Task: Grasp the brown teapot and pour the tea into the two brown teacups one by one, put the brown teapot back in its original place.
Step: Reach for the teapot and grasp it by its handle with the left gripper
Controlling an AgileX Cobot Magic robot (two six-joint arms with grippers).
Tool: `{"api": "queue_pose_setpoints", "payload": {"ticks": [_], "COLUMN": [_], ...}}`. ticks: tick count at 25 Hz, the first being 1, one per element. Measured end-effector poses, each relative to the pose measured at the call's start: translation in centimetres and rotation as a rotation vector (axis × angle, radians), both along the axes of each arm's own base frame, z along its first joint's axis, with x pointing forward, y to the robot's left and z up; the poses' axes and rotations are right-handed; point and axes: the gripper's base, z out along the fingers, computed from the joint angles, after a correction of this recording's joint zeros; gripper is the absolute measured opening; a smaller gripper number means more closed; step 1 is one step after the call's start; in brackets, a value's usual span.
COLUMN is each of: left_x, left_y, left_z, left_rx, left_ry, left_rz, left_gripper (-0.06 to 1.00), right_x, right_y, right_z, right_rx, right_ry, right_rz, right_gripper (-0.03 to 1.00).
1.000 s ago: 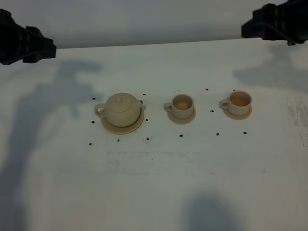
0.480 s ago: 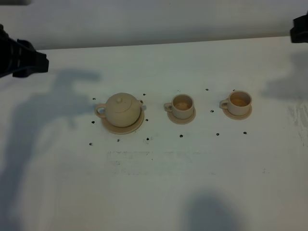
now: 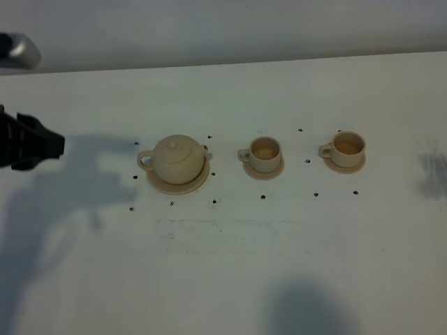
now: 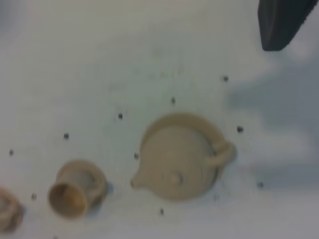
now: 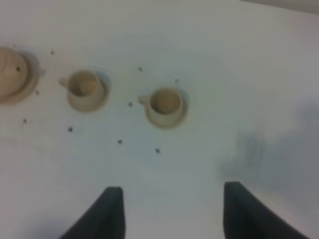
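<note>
Shows the brown teapot (image 3: 177, 159) unmoved on the saucer plate (image 3: 174, 187), the two brown teacups (image 3: 265, 153) (image 3: 347, 149) right of it as before. Finds the left gripper (image 3: 49, 144) lower along the left edge, spacing impossible to tell. Finds the right gripper (image 5: 172, 214) gone from the high view, fingers spread wide.

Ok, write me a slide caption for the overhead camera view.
Brown teapot on its saucer plate, two brown teacups on small saucers in a row beside it, left gripper standing apart.
</note>
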Motion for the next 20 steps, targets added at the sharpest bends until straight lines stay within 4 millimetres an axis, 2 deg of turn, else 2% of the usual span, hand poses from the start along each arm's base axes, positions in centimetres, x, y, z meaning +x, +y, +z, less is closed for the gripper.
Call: {"api": "queue_pose_setpoints", "payload": {"ticks": [6, 11, 15, 17, 20], "left_x": [0.2, 1.5, 2.4, 2.6, 2.6], "left_y": [-1.1, -0.8, -0.8, -0.6, -0.4], "left_z": [-0.7, -2.7, -4.0, -4.1, -4.1], "left_rx": [0.036, 0.105, 0.133, 0.16, 0.189], "left_ry": [0.013, 0.068, 0.105, 0.098, 0.085], "left_rz": [-0.09, -0.111, -0.122, -0.128, -0.134], "left_gripper": [0.41, 0.41, 0.41, 0.41, 0.41], "right_x": [-5.7, -10.3, -13.1, -14.4, -15.6], "right_y": [-0.8, -1.3, -1.4, -1.4, -1.4], "right_z": [0.6, 1.7, 2.0, 1.7, 0.1], "right_rx": [-0.044, -0.04, -0.021, -0.015, -0.012], "right_ry": [-0.113, -0.249, -0.332, -0.361, -0.364], "right_rz": [-0.072, -0.138, -0.15, -0.151, -0.153], "right_gripper": [0.45, 0.45, 0.45, 0.45, 0.45]}}
